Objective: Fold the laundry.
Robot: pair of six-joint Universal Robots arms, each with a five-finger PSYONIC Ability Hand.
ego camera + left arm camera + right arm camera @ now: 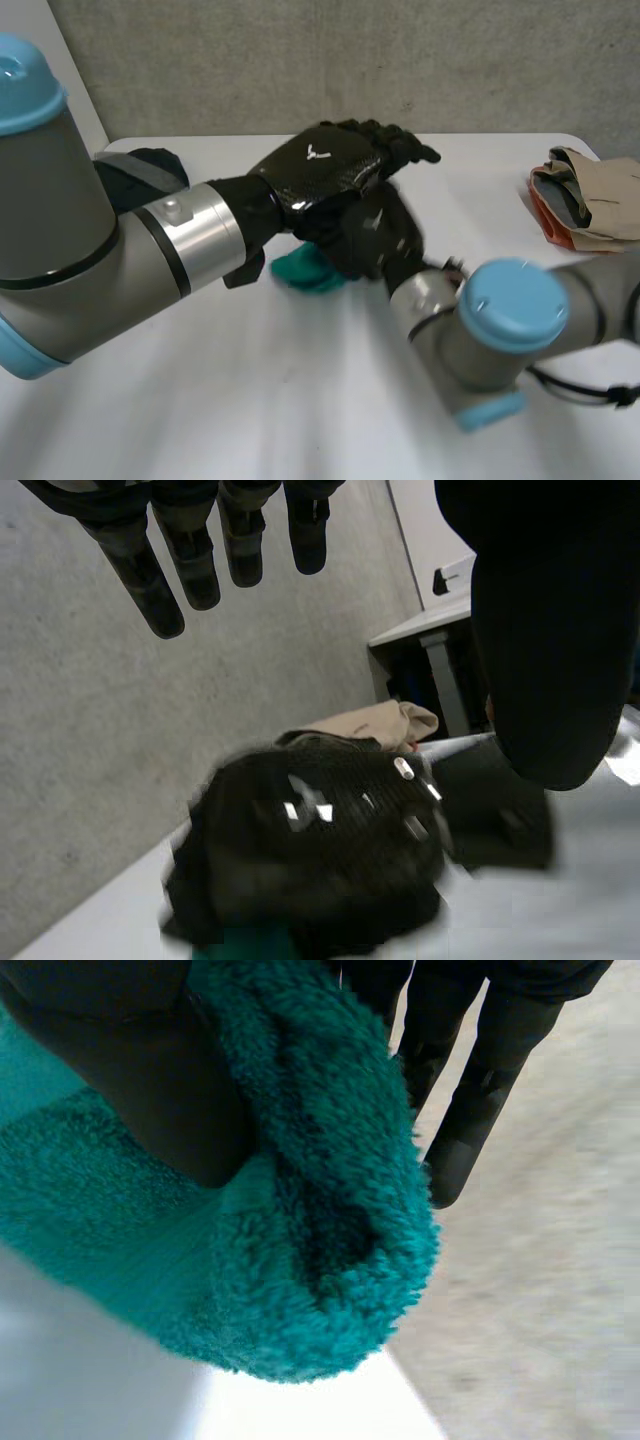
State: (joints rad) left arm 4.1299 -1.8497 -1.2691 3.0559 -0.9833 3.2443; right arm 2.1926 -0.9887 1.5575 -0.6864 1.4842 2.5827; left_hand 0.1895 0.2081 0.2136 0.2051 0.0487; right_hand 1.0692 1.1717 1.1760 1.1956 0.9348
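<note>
We see the right hand (378, 243) pinching a teal towel (303, 271) between thumb and fingers. The left hand (330, 165) hovers just above, fingers straight, spread.

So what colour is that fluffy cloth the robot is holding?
Teal green. The fluffy cloth shows best in the right wrist view, pinched in the right hand.

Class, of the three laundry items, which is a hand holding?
The teal cloth, pinched in the right hand; the dark cloth and beige pile lie untouched.
</note>
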